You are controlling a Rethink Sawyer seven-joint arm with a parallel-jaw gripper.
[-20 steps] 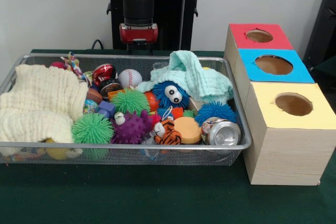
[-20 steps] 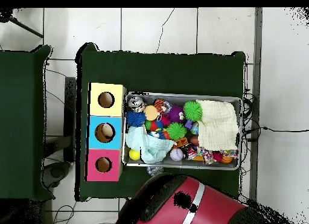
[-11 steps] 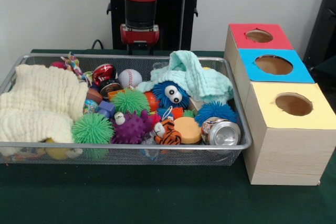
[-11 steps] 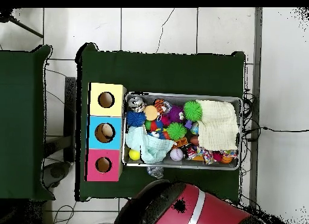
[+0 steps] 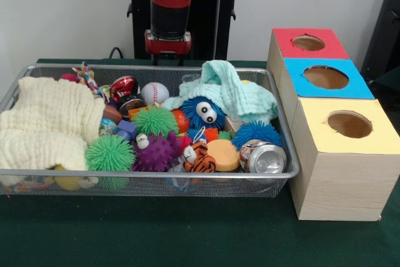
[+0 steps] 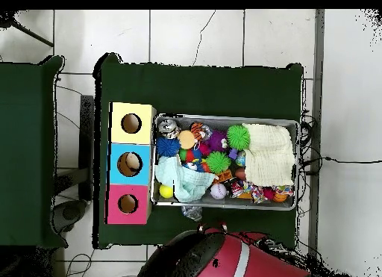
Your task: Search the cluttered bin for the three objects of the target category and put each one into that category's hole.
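The silver wire-mesh bin (image 5: 144,182) lies across the table, full of toys; it also shows in the overhead view (image 6: 224,118). In it are a baseball (image 5: 154,93), two green spiky balls (image 5: 110,153), a purple spiky ball (image 5: 155,152), a blue furry toy with eyes (image 5: 203,112), a tiger toy (image 5: 199,157) and a crushed can (image 5: 264,157). My gripper (image 5: 167,59) hangs behind the bin's far rim, above the table and apart from the toys. Its jaws are hidden by the rim.
A cream cloth (image 5: 47,123) covers the bin's left end and a mint cloth (image 5: 228,89) lies at the back right. Three wooden boxes with holes stand right of the bin: red top (image 5: 309,43), blue top (image 5: 326,78), yellow top (image 5: 347,124).
The gripper has turned slightly but stayed in the same place. The toys have not moved.
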